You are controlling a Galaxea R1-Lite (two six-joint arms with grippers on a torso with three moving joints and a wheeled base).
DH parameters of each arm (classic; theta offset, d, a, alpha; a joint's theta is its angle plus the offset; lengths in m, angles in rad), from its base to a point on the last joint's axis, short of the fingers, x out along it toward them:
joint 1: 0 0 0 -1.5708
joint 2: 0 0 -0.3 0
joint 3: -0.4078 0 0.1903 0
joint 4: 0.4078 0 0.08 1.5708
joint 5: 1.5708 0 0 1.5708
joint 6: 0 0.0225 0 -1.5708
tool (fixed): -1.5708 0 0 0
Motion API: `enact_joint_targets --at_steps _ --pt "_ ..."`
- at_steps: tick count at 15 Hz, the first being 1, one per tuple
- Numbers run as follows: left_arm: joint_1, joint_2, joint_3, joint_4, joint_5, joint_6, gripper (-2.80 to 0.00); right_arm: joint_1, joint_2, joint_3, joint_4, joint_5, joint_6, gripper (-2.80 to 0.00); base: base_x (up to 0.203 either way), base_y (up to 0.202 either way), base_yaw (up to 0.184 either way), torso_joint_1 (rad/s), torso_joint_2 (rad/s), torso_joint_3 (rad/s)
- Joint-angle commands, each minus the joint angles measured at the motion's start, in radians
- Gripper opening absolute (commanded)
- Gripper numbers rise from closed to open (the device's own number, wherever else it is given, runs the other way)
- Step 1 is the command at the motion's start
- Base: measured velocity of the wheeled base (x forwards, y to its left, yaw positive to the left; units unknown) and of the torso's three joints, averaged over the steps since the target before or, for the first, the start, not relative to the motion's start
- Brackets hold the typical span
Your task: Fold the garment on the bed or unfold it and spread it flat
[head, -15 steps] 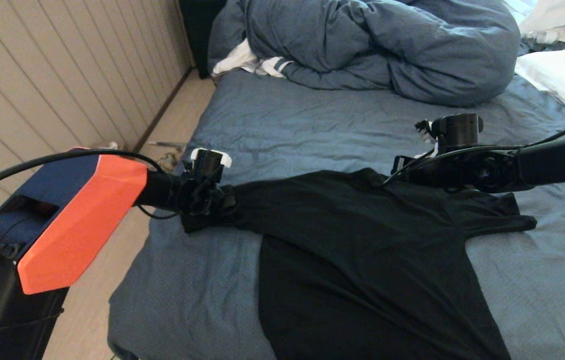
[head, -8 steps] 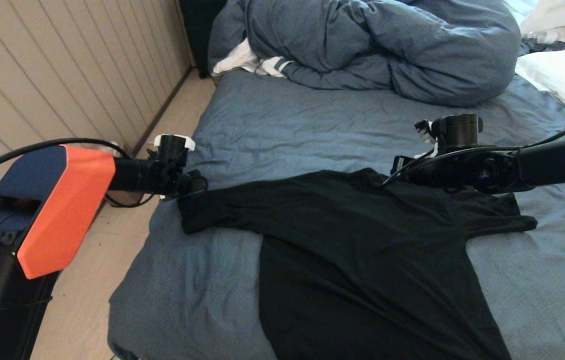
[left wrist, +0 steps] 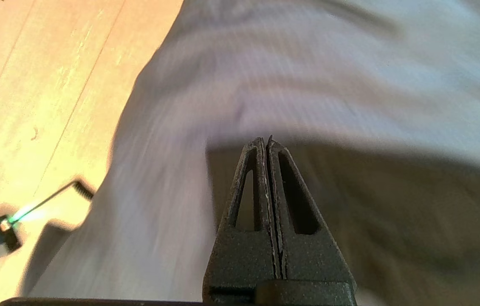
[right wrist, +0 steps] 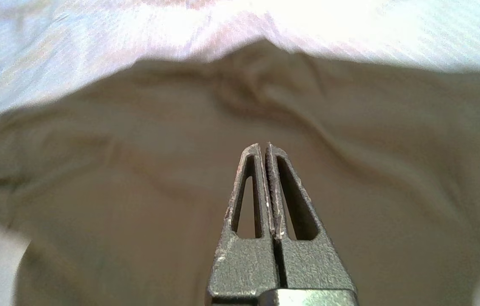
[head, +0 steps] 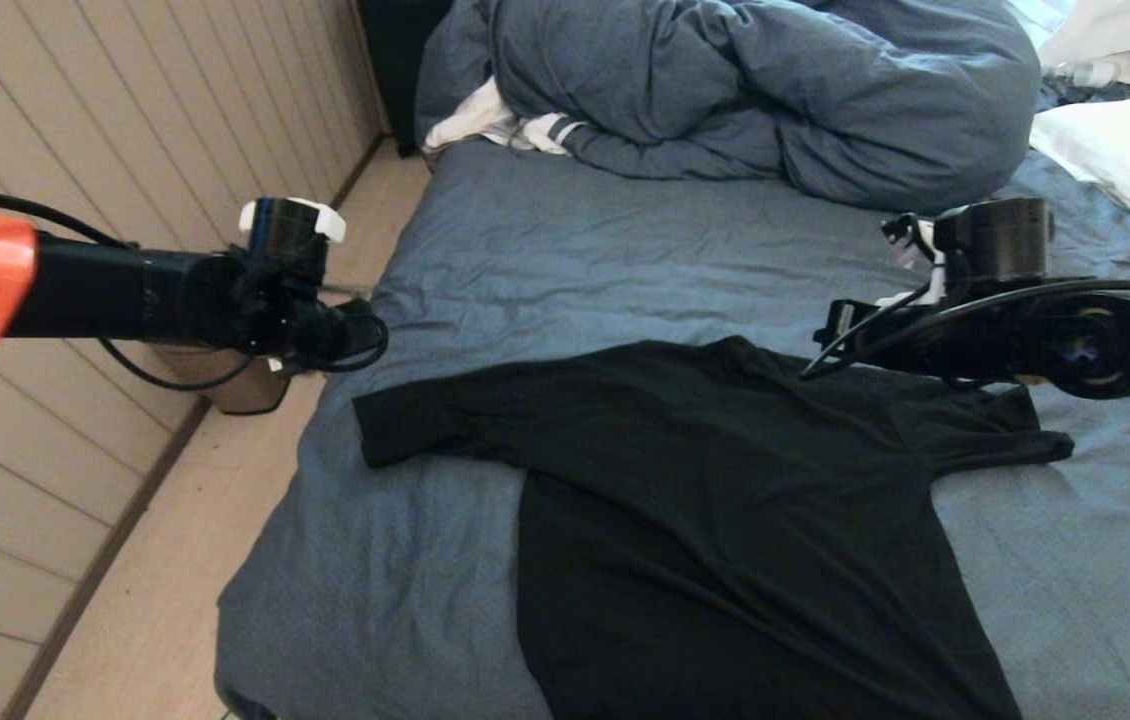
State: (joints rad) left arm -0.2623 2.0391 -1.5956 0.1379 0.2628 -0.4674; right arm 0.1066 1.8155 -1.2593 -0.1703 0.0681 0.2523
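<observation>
Lying flat on the bed, garment sleeves spread sideways, hem toward robot, left claw and right claw pressed together, empty

The left gripper has let go of the T-shirt sleeve it was on a second ago and pulled back toward the bed edge and higher, still over the bed; its fingers are pressed together with nothing between them, the sleeve now lying flat just ahead of the tips. The right gripper has lifted and drawn back slightly, fingers closed above the collar area.
</observation>
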Motion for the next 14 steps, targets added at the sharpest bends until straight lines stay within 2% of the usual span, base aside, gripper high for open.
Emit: enact_joint_targets --at_steps 1,4,6,8,10,12,14 --pt "-0.013 -0.259 0.157 -0.005 0.003 0.0 -2.8 0.011 -0.199 0.119 -0.001 0.0 0.0 -2.8 0.0 0.0 0.0 0.0 0.0 0.0" --pt "-0.054 -0.594 0.43 -0.016 0.011 0.028 -2.8 0.027 -0.481 0.324 0.018 -0.022 -0.004 -2.8 0.0 0.0 0.0 0.0 0.0 0.0" --pt "-0.109 -0.836 0.626 -0.015 0.056 0.044 -2.8 0.032 -0.683 0.448 0.081 -0.054 -0.005 -2.8 0.0 0.0 0.0 0.0 0.0 0.0" --pt "-0.164 -1.048 0.83 -0.007 0.164 0.054 -2.8 0.034 -0.894 0.529 0.202 -0.092 -0.009 -2.8 0.0 0.0 0.0 0.0 0.0 0.0" --pt "-0.192 -1.241 0.934 0.053 0.275 0.06 -2.8 0.031 -1.113 0.583 0.36 -0.139 -0.022 -2.8 0.0 0.0 0.0 0.0 0.0 0.0" --pt "-0.171 -1.41 0.978 0.192 0.346 0.062 -2.8 0.018 -1.317 0.642 0.51 -0.186 -0.042 -2.8 0.0 0.0 0.0 0.0 0.0 0.0" --pt "-0.054 -1.536 1.014 0.285 0.376 0.079 -2.8 -0.022 -1.473 0.717 0.612 -0.216 -0.069 -2.8 0.0 0.0 0.0 0.0 0.0 0.0"
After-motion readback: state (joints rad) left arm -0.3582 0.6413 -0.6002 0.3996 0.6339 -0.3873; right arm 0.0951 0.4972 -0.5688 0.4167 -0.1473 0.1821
